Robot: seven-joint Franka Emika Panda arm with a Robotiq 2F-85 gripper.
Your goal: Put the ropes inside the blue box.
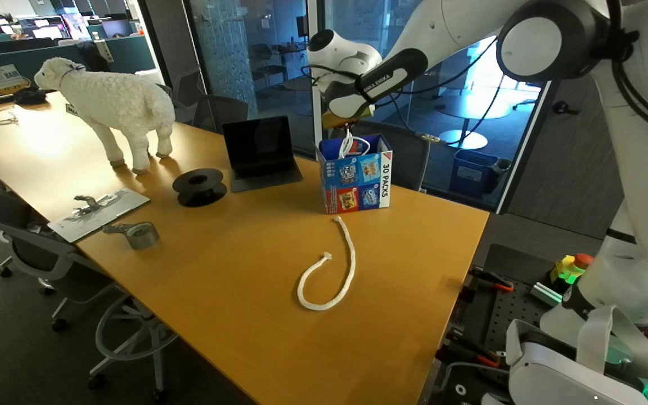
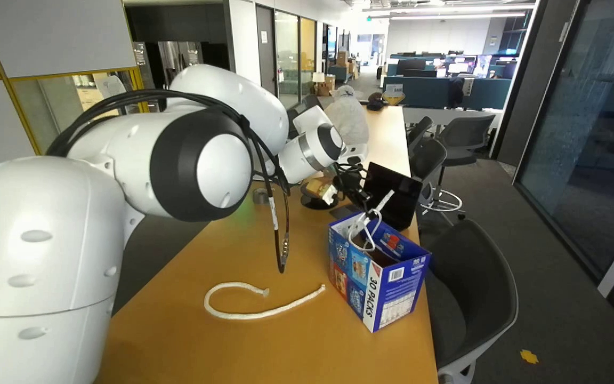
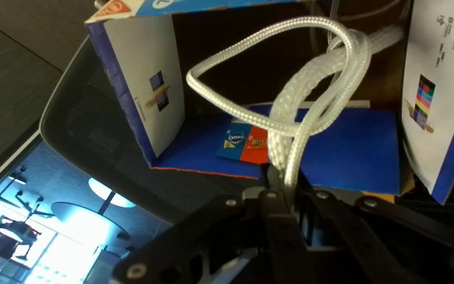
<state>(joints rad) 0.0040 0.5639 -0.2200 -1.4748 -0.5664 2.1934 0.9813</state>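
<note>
The blue box (image 1: pixel 352 183) stands upright near the table's far edge, its top uncovered. Over that opening, my gripper (image 3: pixel 284 177) is shut on white ropes (image 3: pixel 325 98), a thin glossy cord and a thicker braided one. They loop down into the mouth of the box in the wrist view; in an exterior view the held ropes (image 2: pixel 363 234) dip past its rim, and a white piece sticks up beside the gripper (image 2: pixel 365 202). How deep they reach is hidden. Another white rope (image 1: pixel 351 273) lies curved on the table, one end close to the box's front.
A black laptop (image 1: pixel 259 149) stands open beside the box, with a black spool (image 1: pixel 200 188) nearby. Farther along the table are a tape roll (image 1: pixel 143 235), a clipboard (image 1: pixel 99 212) and a toy sheep (image 1: pixel 110 104). A chair (image 2: pixel 467 298) stands against the table edge behind the box.
</note>
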